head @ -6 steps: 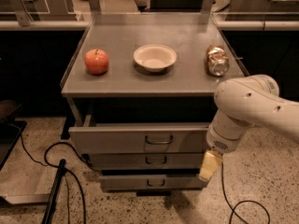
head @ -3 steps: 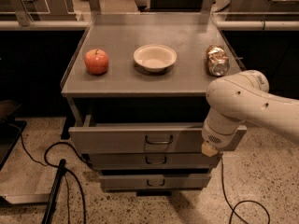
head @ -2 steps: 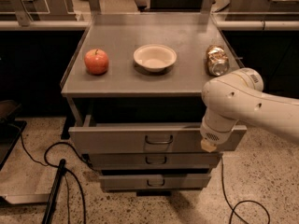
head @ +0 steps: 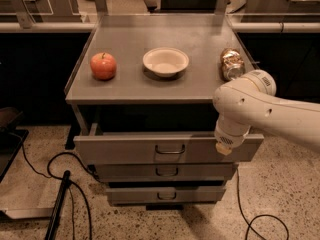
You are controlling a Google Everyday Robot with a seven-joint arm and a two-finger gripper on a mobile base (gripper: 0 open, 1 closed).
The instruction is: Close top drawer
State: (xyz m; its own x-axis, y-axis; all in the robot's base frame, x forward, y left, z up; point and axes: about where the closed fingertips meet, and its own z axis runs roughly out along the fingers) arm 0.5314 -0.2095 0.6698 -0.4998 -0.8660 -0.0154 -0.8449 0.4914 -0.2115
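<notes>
Grey metal bench [head: 130, 86], largest item, stands above and behind the tool. White arm [head: 250, 109] comes in from the right, elbow over the bench's front right corner. Top drawer [head: 125, 149] sits directly under the bench top, pulled partly out; front faces the camera, long axis runs left-right. Its inside is in shadow, contents not visible.

Two narrower drawers, middle drawer [head: 125, 172] and bottom drawer [head: 135, 195], lie below and left of the tool, set further back. Speckled floor [head: 280, 194] right of the stack is open; cables [head: 75, 184] trail on the left.

On the bench, up and left of the tool: white bowl [head: 165, 62], pale inside visible; red apple [head: 103, 66] further left. Crumpled can [head: 231, 64] on its side, straight above the tool.

Tool [head: 223, 148] is at the top drawer front's right end, overlapping it; cannot tell its opening or whether it touches. Wire handle [head: 170, 149] sits left of it, apart.
</notes>
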